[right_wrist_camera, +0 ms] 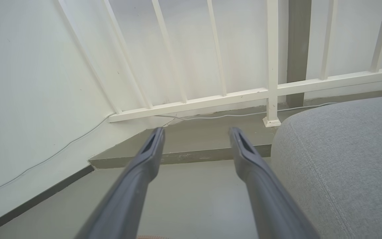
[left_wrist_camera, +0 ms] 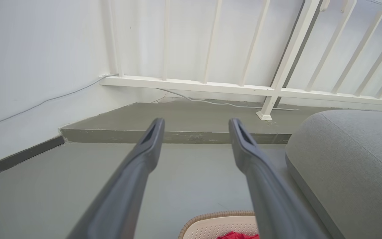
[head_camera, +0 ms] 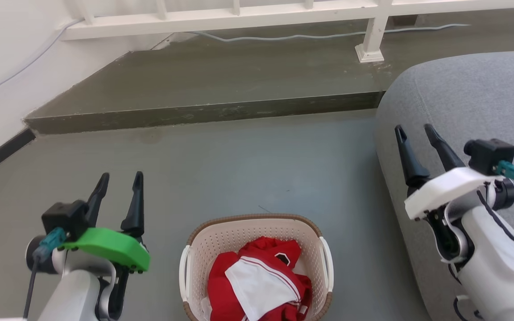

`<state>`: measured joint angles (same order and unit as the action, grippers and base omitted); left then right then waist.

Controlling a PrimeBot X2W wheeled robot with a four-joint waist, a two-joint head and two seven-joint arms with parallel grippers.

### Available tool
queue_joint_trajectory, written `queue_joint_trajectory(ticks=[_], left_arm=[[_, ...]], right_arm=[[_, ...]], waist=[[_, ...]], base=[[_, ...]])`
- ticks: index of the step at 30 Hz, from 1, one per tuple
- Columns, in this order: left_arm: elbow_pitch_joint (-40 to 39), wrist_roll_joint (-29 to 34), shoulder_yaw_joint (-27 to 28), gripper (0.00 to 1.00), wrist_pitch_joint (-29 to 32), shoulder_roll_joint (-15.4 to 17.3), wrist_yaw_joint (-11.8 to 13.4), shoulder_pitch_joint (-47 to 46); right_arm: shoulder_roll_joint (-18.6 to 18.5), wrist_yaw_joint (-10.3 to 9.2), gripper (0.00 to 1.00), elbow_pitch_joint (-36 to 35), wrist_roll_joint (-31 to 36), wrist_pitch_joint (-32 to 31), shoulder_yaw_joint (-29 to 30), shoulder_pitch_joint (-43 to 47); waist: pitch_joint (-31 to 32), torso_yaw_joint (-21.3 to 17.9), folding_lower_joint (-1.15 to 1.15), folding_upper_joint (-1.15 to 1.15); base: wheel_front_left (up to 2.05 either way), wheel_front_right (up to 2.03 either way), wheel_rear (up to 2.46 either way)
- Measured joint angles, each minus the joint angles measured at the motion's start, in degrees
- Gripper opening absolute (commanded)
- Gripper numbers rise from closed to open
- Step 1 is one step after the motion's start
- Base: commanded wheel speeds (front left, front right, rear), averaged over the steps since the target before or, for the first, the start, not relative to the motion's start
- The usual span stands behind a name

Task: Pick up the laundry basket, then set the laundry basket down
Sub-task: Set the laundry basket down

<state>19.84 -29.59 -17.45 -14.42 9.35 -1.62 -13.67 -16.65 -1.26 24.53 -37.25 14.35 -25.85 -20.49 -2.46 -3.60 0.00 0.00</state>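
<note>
We look down from the head on a smooth grey-green floor [head_camera: 257, 160]. A grey woven-fabric sofa [head_camera: 462, 98] rounds in at the right, and a white barred railing [head_camera: 239, 18] runs above a raised concrete step [head_camera: 221, 76]. The laundry basket [head_camera: 234, 238], cream perforated plastic with a brown woven-look rim, stands on the floor at bottom centre and holds a crumpled red-and-white garment [head_camera: 257, 281]. Our left wrist view catches its far rim, low beside one finger. The left gripper [head_camera: 122, 176] and right gripper [head_camera: 414, 128] flank the basket, well apart from it, jaws spread wide and empty.
</note>
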Motion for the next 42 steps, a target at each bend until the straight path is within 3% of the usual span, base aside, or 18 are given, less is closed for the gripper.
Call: queue_joint_trajectory(ticks=[6, 14, 31, 42], left_arm=[[-2.74, 2.52, 1.97, 1.00, 0.00, -1.25, 0.41, 3.58], [-5.90, 3.96, 4.19, 1.00, 0.00, -2.42, 0.41, 6.19], [-9.04, 7.02, 7.03, 1.00, 0.00, -4.48, -0.42, 9.46], [-9.55, 8.61, 8.21, 1.00, 0.00, -4.93, -1.44, 10.27]], right_arm=[[0.77, -1.33, 1.00, -3.92, 2.93, 0.07, 2.55, 3.79], [1.79, -1.43, 1.00, -7.37, 6.00, 0.07, 5.13, 7.56], [3.13, -1.34, 1.00, -10.84, 10.06, 0.08, 8.93, 11.95], [4.20, -0.27, 1.00, -11.39, 11.44, 0.08, 10.36, 13.90]], waist=[[0.00, 0.04, 0.00, 0.00], [-0.16, 0.09, 0.00, 0.00], [-0.16, 0.19, 0.00, 0.00], [-0.21, 0.41, 0.00, 0.00]], base=[[0.00, 0.00, 0.00], [0.00, 0.00, 0.00], [0.00, 0.00, 0.00], [0.00, 0.00, 0.00]])
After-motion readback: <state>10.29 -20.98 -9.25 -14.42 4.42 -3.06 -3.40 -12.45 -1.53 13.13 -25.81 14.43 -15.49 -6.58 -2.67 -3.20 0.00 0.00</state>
